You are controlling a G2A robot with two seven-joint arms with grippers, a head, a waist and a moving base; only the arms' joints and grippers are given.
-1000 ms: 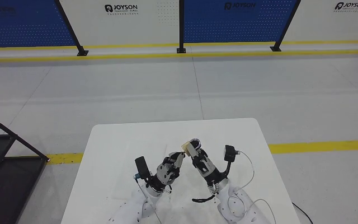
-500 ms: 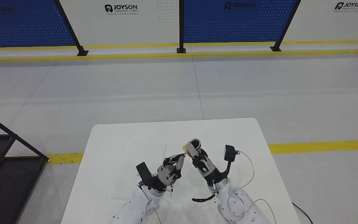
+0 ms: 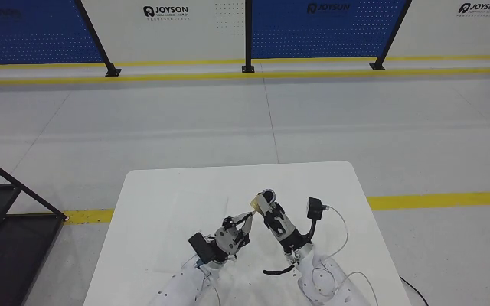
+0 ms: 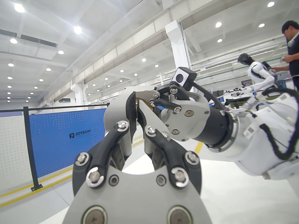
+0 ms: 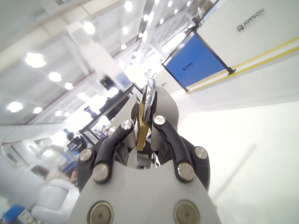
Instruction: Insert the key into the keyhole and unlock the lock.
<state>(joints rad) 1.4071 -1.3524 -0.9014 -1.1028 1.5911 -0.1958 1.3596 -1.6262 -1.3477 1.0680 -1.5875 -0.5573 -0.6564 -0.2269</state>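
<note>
A brass padlock (image 3: 261, 203) with a chrome shackle (image 5: 149, 99) is held above the white table (image 3: 153, 229), and my right gripper (image 3: 265, 207) is shut on its body (image 5: 142, 129). My left gripper (image 3: 245, 222) meets the lock from the left, its fingers pressed together at the lock's lower end. In the left wrist view the left gripper (image 4: 134, 115) is closed right against the brass body (image 4: 143, 102). The key is hidden between the pads, and the keyhole cannot be seen.
The table's far half and left side carry nothing. A thin white cable (image 3: 337, 233) loops from the right arm's wrist camera, well inside the table's right edge. Beyond the table are a grey floor, yellow lines and blue fence panels (image 3: 321, 27).
My left wrist has rolled, its camera swinging toward the table's near edge, while its fingertips stay at the padlock. The right gripper and the lock have barely moved.
</note>
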